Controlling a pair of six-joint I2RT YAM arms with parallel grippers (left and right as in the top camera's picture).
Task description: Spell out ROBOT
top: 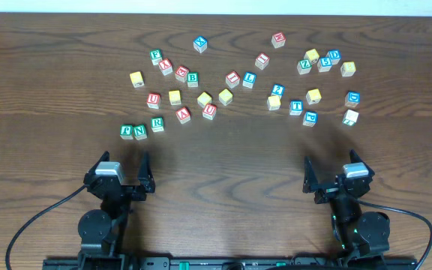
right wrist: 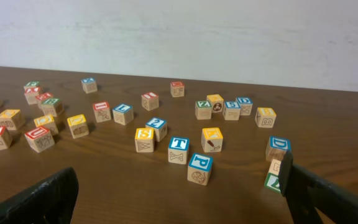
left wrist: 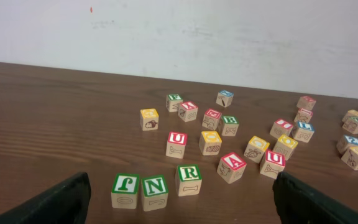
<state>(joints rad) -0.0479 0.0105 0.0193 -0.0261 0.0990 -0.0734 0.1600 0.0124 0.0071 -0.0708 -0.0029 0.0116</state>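
- My left pincer (top: 123,160) stood spread wide and pinched nothing, at the near side of the counter (top: 223,172).
- My right pincer (top: 331,163) was also spread wide and empty, well apart from the left one.
- The green-bordered R cube (top: 157,123) lay on the counter straight ahead of the left pincer. It was just beside the green N cube (top: 140,132), which touched the green J cube (top: 127,131).
- The green-bordered B cube (top: 193,77) lay farther back in the left cluster, just beside a red-lettered cube (top: 181,73).
- The blue-bordered T cube (top: 296,106) lay ahead of the right pincer, near another blue-bordered cube (top: 310,118).
- Several yellow-faced cubes (top: 204,99) were scattered through the spread, two of them side by side near the middle. I could not read their letters.
- The task cubes lay apart from one another, not set in a row, and neither pincer touched any cube.
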